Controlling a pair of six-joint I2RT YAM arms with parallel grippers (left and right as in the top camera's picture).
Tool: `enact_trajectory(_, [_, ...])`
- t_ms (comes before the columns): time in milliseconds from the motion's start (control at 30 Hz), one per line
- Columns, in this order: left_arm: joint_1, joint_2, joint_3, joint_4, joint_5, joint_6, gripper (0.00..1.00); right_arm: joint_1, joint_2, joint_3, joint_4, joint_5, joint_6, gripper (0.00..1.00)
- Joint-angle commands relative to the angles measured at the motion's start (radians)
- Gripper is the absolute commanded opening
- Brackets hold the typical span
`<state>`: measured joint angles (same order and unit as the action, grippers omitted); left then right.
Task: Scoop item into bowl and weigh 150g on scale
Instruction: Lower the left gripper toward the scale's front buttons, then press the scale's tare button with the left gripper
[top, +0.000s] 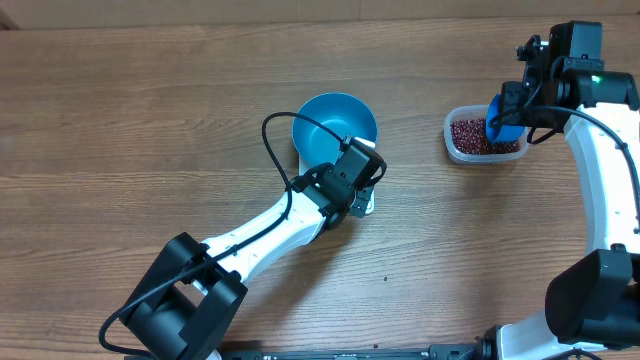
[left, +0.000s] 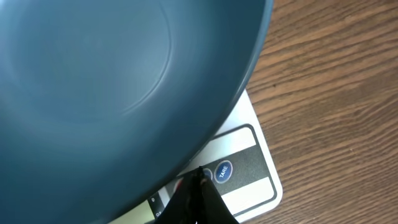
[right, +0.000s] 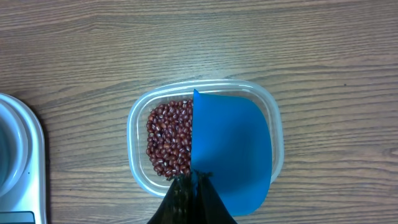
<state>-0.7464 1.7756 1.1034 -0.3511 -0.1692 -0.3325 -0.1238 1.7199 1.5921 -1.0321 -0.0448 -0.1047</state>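
While the round deep bright-blue bowl (top: 335, 125) sits on the flat white scale (left: 242, 118), the left gripper (left: 199, 179), jaws together, points at its buttons. The right gripper (right: 193, 182) clamps a blue scoop (right: 230, 149) over small red-brown beans (right: 168, 140) in a clear plastic tub (right: 134, 124).

White arms (top: 268, 226), black joints (top: 185, 290), seemingly black cables (top: 266, 135).

Scale (left: 261, 186) mostly under bowl (left: 124, 81)

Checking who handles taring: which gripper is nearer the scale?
Left. The left gripper is at the scale buttons; the right gripper holds a scoop over the tub, well aside.
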Motion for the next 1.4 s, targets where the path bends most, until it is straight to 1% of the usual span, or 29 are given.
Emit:
enact_trajectory(0, [0.000,0.037,-0.005,0.021,-0.022,0.040,0.04,-0.001,-0.007,0.017,0.010,0.002,-0.002,0.04])
enact_trajectory(300, [-0.005,0.098,-0.005,0.060,-0.023,0.068,0.04,-0.001,-0.007,0.017,0.009,0.002,-0.002,0.04])
enact_trajectory(433, [-0.005,0.105,-0.005,0.057,-0.023,0.071,0.04,-0.001,-0.007,0.017,0.008,0.002,-0.002,0.04])
enact_trajectory(533, [-0.003,0.105,-0.005,0.047,-0.027,0.106,0.04,-0.001,-0.007,0.017,0.008,0.002,-0.002,0.04])
enact_trajectory(633, [-0.003,0.106,-0.005,0.021,-0.029,0.117,0.04,-0.001,-0.007,0.017,0.008,0.002,-0.002,0.04])
enact_trajectory(767, [0.000,0.108,-0.005,-0.011,-0.029,0.116,0.04,-0.001,-0.007,0.017,0.008,0.002,-0.002,0.04])
enact_trajectory(1367, [0.000,0.109,-0.006,-0.008,-0.064,0.115,0.04,-0.001,-0.007,0.017,0.005,0.002,-0.002,0.04])
